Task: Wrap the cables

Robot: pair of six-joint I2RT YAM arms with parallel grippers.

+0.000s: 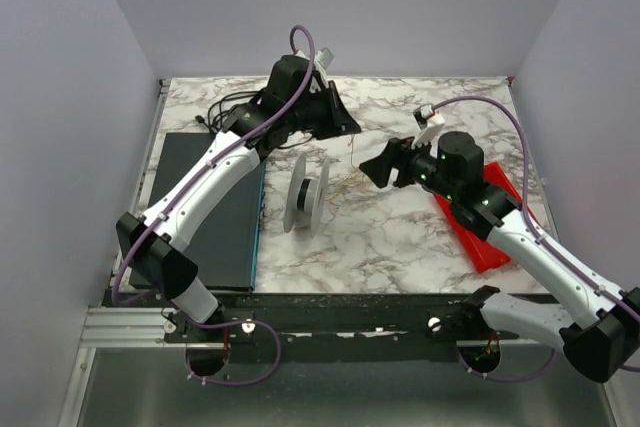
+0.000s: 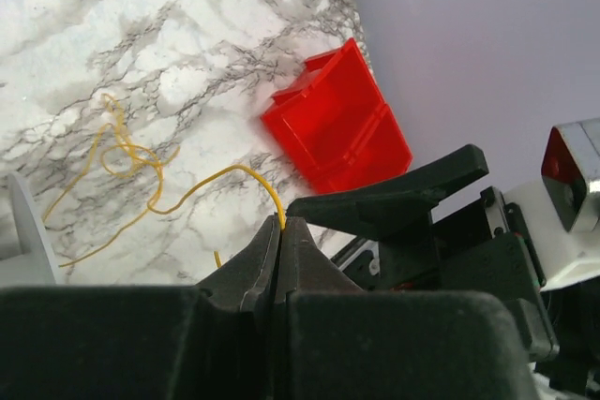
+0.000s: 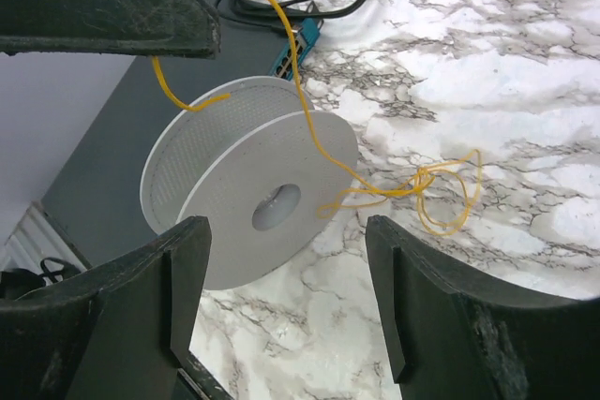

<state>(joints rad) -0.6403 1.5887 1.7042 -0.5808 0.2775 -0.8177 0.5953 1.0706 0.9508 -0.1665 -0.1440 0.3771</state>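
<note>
The cable is a thin yellow wire. One end is pinched in my left gripper, which is shut on it and held above the table at the back centre. From there the wire drops to the right of a white spool and ends in a loose tangle on the marble beside it. The spool stands on its edge mid-table. My right gripper is open and empty. It hovers just right of the spool, facing it, with the spool and the tangle ahead of its fingers.
A red bin lies at the right under the right arm, and also shows in the left wrist view. A dark grey mat covers the left side. Black looped cords lie at the back left, with a teal connector nearby.
</note>
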